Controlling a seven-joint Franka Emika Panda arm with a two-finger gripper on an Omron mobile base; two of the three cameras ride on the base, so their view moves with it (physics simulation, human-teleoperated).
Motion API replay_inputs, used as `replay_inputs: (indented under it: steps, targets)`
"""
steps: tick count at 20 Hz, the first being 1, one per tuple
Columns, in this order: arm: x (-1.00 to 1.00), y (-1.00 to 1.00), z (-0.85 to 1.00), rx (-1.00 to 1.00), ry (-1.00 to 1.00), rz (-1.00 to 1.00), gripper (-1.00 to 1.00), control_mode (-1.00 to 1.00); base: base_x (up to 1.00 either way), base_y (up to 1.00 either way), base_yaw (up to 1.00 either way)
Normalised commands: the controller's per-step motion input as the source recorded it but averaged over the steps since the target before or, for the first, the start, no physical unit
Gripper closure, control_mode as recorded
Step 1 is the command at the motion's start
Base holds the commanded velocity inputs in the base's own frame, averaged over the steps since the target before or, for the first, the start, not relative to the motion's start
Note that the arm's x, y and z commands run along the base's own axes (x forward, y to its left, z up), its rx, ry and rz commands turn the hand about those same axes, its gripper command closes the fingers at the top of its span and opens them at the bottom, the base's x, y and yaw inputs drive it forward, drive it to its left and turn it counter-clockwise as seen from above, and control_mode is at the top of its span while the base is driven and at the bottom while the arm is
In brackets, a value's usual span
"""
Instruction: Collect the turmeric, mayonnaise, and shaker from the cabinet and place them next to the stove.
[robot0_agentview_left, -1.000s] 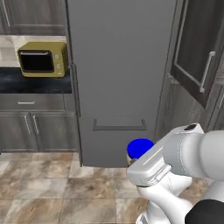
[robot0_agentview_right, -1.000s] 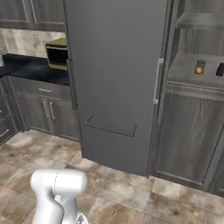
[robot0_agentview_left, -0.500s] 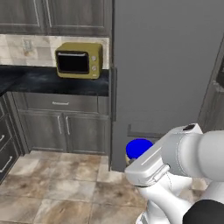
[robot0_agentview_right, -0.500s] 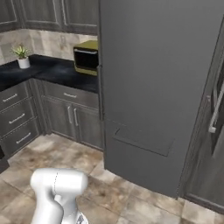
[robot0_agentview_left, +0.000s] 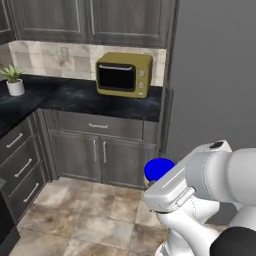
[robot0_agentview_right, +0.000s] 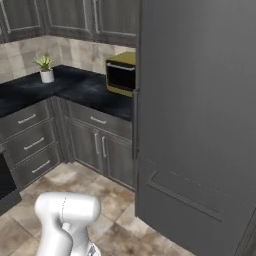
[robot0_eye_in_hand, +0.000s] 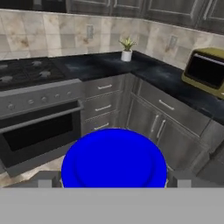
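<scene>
mayonnaise (robot0_eye_in_hand: 113, 158) | blue lid faces camera, axis along pincer (robot0_eye_in_hand: 114, 180) | pincer clamps jar

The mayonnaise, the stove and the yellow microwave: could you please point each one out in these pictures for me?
mayonnaise (robot0_eye_in_hand: 113, 157): hand view, middle of its bright blue lid.
stove (robot0_eye_in_hand: 26, 72): hand view, black cooktop among the grates.
yellow microwave (robot0_agentview_left: 122, 75): left base view, its dark door window.

The base turns left, so both base views shift: the grey fridge (robot0_agentview_left: 215, 85) slides to the right, and the potted plant (robot0_agentview_left: 14, 80) comes into view.
</scene>
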Motion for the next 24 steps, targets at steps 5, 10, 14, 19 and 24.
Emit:
replay_inputs:
  steps: [5, 10, 14, 19, 24]
  targets:
    - [0.0, 0.0, 0.0, 0.0, 0.0, 0.0, 1.0, 1.0, 0.75, 0.25, 0.27]
    - [0.0, 0.0, 0.0, 0.0, 0.0, 0.0, 1.0, 1.0, 0.72, 0.26, 0.28]
    - [0.0, 0.0, 0.0, 0.0, 0.0, 0.0, 1.0, 1.0, 0.72, 0.26, 0.29]
    - [0.0, 0.0, 0.0, 0.0, 0.0, 0.0, 1.0, 1.0, 0.72, 0.24, 0.29]
    - [0.0, 0.0, 0.0, 0.0, 0.0, 0.0, 1.0, 1.0, 0.73, 0.18, 0.3]
